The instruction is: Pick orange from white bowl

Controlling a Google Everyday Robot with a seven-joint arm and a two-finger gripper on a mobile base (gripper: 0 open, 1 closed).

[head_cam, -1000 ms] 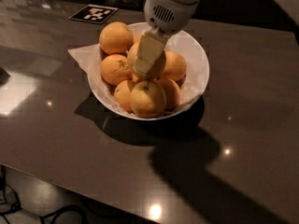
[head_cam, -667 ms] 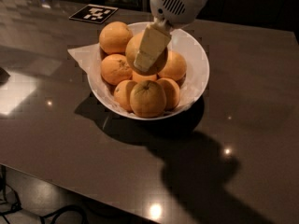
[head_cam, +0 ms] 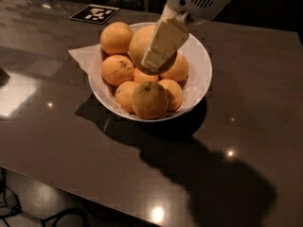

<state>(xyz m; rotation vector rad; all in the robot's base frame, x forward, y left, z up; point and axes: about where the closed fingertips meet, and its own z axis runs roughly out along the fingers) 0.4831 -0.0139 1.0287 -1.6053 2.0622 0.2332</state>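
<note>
Where the fruit is heaped highest in the white bowl [head_cam: 204, 70], the orange [head_cam: 137, 41] is held just above the heap toward the back, large and pale. The gripper [head_cam: 158, 51] is clenched on it, coming down from the upper right. One cream finger [head_cam: 163, 41] lies across the orange's front and the other is hidden behind. Other oranges [head_cam: 149, 100] crowd below and to the left. Crinkled paper [head_cam: 83, 56] sticks out over the bowl's left rim. The bowl stands on a dark table [head_cam: 246, 126], with a black-and-white marker [head_cam: 94, 14] beyond it.
</note>
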